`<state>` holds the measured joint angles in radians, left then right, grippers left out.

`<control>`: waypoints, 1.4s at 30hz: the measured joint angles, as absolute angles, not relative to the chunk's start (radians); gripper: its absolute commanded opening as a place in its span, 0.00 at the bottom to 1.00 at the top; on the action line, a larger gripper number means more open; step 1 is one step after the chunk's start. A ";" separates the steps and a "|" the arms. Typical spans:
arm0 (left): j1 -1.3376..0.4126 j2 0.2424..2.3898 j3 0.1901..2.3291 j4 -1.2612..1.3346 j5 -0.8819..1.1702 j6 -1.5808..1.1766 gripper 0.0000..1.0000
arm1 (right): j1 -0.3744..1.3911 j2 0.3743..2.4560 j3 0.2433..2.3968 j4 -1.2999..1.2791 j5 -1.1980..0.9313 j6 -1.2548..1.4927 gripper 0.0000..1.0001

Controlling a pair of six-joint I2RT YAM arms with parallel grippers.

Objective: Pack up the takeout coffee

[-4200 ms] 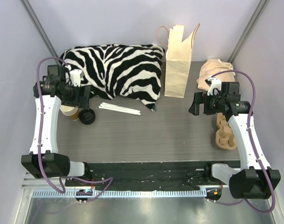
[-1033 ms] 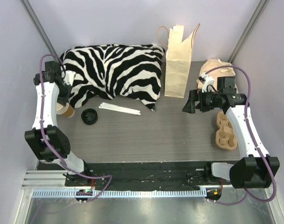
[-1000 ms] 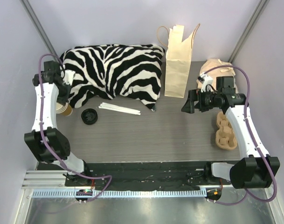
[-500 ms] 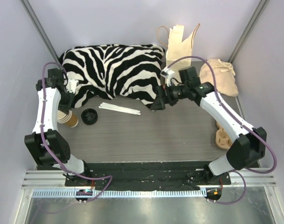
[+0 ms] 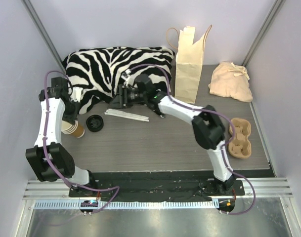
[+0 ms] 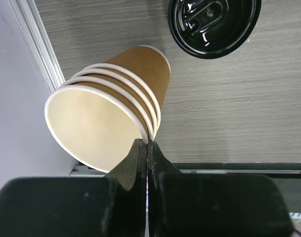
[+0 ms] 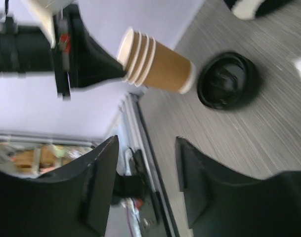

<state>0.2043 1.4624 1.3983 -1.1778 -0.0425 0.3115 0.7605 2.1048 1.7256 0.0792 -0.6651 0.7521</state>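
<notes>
Brown takeout cups (image 6: 145, 74) (nested)

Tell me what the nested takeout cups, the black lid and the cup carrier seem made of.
Takeout cups: likely kraft paper, with a matte brown outside, a pale lining and rolled white rims.
Black lid: plastic, glossy, with sharp highlights on moulded relief.
Cup carrier: probably moulded pulp, dull tan with soft rounded wells.

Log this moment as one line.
left gripper: shut on rim of kraft cup stack, tilted | right gripper: open, apart from stack | black lid: on table beside stack
</notes>
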 measured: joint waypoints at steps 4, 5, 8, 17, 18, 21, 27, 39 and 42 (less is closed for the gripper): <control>0.207 1.446 1.396 -1.165 -0.028 0.287 0.00 | 0.797 2.308 1.849 0.289 -0.671 0.999 0.31; 0.207 1.443 1.394 -1.161 -0.025 0.280 0.00 | 0.805 2.345 1.864 0.326 -0.666 1.050 0.31; 0.210 1.436 1.382 -1.155 -0.006 0.261 0.00 | 0.826 2.431 1.915 0.393 -0.645 1.169 0.32; 0.211 1.411 1.347 -1.153 0.029 0.212 0.00 | 0.910 2.540 2.048 0.504 -0.574 1.328 0.32; 0.211 1.401 1.343 -1.153 0.029 0.209 0.00 | 0.919 2.543 2.052 0.513 -0.573 1.342 0.33; 0.211 1.367 1.328 -1.158 0.029 0.204 0.00 | 0.941 2.553 2.053 0.537 -0.569 1.374 0.33; 0.211 1.306 1.291 -1.172 0.043 0.193 0.00 | 0.975 2.577 2.053 0.552 -0.565 1.411 0.32; 0.211 1.265 1.262 -1.188 0.048 0.193 0.00 | 0.997 2.588 2.053 0.545 -0.559 1.414 0.32; 0.211 1.265 1.258 -1.188 0.049 0.193 0.00 | 0.999 2.588 2.054 0.537 -0.559 1.406 0.32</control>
